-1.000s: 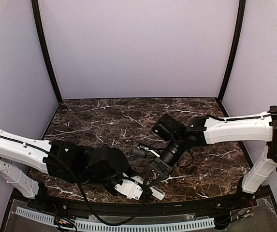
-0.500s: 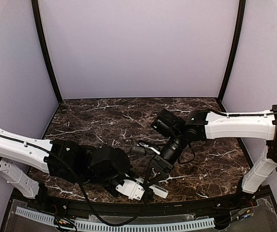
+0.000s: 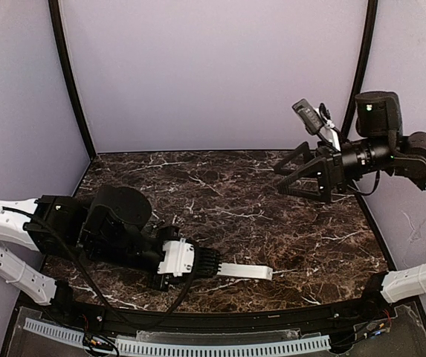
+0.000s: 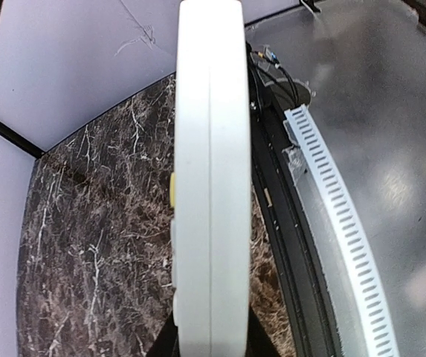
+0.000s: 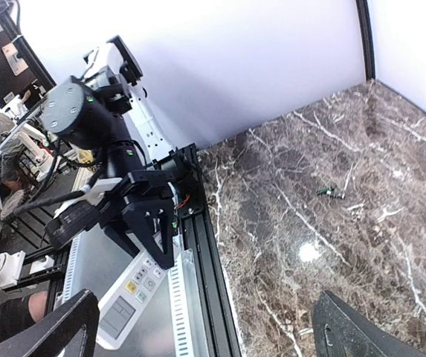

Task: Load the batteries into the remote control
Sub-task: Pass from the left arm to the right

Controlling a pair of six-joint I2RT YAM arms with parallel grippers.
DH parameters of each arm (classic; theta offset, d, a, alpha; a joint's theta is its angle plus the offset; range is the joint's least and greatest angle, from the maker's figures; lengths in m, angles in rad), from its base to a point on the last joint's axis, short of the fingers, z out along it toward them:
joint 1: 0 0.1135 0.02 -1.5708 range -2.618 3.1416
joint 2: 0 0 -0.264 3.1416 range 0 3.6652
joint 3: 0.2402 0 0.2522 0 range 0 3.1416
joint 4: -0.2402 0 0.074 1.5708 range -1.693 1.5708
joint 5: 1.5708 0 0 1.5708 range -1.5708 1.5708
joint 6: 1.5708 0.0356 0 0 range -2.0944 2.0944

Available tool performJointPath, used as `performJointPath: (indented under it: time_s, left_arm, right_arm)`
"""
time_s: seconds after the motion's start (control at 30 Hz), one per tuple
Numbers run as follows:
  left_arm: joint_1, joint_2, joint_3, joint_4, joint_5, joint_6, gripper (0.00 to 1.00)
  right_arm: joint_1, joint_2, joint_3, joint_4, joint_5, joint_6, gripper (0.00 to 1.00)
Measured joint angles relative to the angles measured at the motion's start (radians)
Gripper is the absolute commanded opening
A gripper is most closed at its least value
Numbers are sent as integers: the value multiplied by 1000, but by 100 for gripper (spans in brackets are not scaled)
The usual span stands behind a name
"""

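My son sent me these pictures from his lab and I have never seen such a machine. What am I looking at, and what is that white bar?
These are two white and black robot arms bolted at the near edge of a dark marble table. The wide picture comes from a fixed camera above and behind them. The other two come from small cameras on each wrist.

The left gripper is closed on a slim white plastic remote control, held out level well above the table's near edge. Its wrist camera sees the remote control edge-on, which is why it looks like a tall white bar.

The right gripper is raised above the far right of the table with its jaws wide open, holding nothing. Its camera looks back across at the left arm.

A small dark object lies on the marble, too small to identify.
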Motion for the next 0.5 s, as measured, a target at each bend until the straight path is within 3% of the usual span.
performJointPath:
  time_s: [0.17,0.5]
  left_arm:
    - [90,-18,22,18,142,-157,3]
    - [217,-10,40,27,344,-354,3]
  right_arm:
    - [0,-104,-25,42,3,0,98]
    - [53,-34,-138,66,-98,-9,76]
